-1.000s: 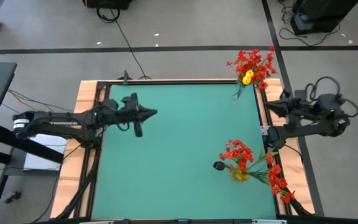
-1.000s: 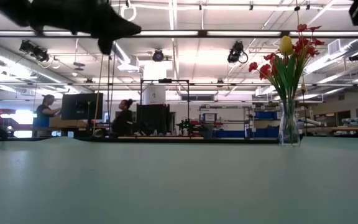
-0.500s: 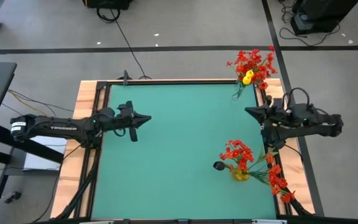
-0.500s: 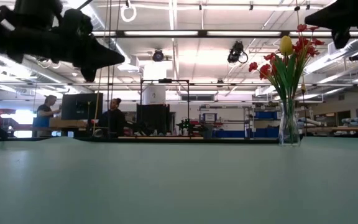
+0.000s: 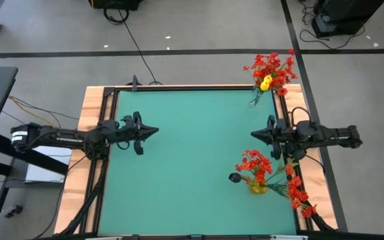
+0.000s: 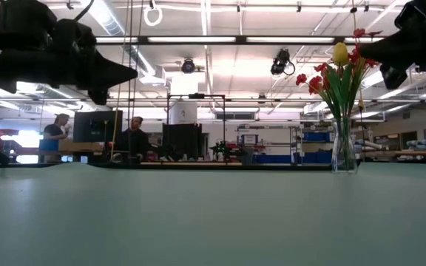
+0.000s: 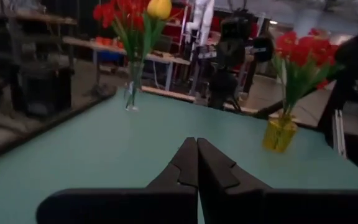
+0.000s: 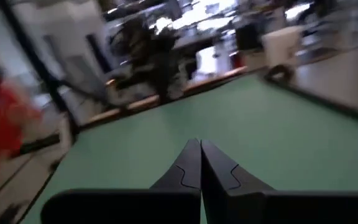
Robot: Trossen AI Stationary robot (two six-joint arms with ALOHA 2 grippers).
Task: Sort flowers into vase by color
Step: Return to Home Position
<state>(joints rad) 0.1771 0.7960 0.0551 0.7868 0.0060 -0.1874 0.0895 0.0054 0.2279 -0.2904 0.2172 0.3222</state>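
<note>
Flowers are sitting in a yellow vase and a clear vase along the desk's right side while we are hovering with left jaws and right jaws clenched.

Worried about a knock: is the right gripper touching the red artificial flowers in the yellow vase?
Apart. The high view shows bare green table between the right gripper and the red artificial flowers.

The green table has a wooden edge down its sides. On the grey floor behind the table lie a black cable and a long dark line. A white thing sits left of the table. Far past the table, one person and another person are near a dark screen, under long lights.
</note>
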